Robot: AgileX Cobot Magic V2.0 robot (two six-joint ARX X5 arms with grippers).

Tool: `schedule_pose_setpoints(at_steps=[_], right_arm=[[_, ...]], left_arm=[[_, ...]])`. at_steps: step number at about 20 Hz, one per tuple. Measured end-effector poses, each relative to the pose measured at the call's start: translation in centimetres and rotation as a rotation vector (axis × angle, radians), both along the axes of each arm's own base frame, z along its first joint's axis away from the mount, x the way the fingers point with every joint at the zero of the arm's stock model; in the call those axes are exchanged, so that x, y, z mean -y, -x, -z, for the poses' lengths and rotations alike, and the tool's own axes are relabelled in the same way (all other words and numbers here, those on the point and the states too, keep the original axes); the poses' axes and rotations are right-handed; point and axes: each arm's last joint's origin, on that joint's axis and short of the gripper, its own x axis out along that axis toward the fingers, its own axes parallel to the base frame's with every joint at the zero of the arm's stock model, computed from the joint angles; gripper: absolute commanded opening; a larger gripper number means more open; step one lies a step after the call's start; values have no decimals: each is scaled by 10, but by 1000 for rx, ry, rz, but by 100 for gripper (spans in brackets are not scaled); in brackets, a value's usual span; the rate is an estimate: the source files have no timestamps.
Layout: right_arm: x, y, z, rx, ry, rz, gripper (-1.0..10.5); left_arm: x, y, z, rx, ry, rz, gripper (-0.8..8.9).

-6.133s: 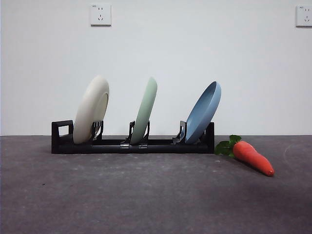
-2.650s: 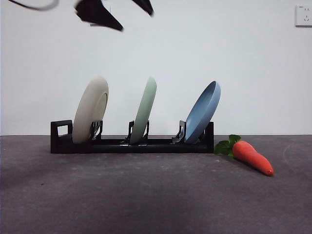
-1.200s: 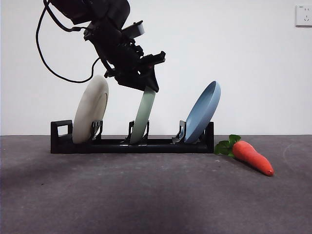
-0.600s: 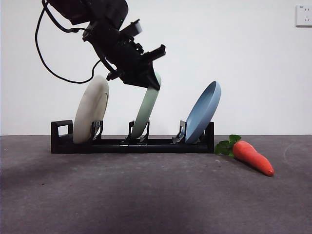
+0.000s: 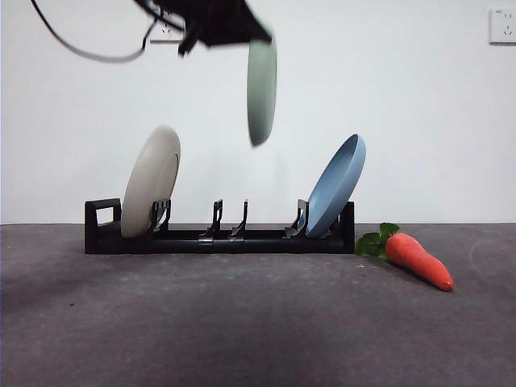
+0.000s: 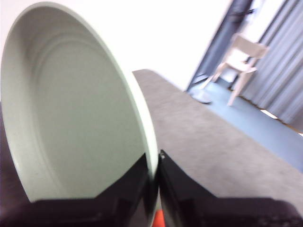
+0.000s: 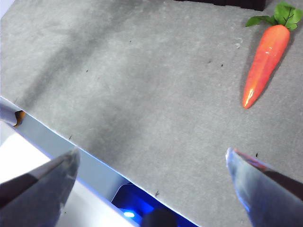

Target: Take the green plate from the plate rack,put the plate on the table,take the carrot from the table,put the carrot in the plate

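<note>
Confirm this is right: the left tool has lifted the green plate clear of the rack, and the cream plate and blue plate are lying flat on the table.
Not quite. The left tool does hold the green plate clear above the plate rack, but the front view shows the cream plate and blue plate standing tilted in its slots, not flat.

A plain white wall (image 5: 387, 113) is standing behind everything, evenly lit and bare apart from two white wall sockets. One socket (image 5: 503, 26) is sitting at the wall's upper right corner; the other (image 5: 167, 31) is showing only partly, further along the wall at about the same height. Away from that wall, in the left wrist view, a pale chair (image 6: 239, 54) is standing on a bluish floor (image 6: 258, 120), beside what are probably grey curtains (image 6: 284, 61), blurred and catching bright light.
</note>
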Motion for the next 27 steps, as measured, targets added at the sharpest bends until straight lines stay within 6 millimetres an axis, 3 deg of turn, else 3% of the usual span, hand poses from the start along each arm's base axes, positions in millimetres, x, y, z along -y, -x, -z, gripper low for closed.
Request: schedule_pose_setpoints(at_steps=[4, 7, 11, 16, 18, 23, 27], right_arm=[[0, 0, 0, 1, 0, 0, 629], [0, 0, 0, 1, 0, 0, 629], [0, 0, 0, 5, -1, 0, 629], [0, -2, -2, 27, -2, 0, 629], [0, -2, -2, 29, -3, 0, 629], [0, -3, -3, 44, -4, 0, 629], [-1, -6, -3, 45, -7, 3, 629]], left_arm=[[7, 54, -36, 44, -76, 88, -7], [6, 102, -56, 121, -264, 43, -6], [3, 150, -53, 128, -614, 50, -6], [15, 172, -15, 52, -909, 134, -5], [25, 177, 12, 66, -1005, 121, -5], [57, 202, 105, 174, -1159, 171, -6], [74, 219, 155, 264, -1266, 219, -6]])
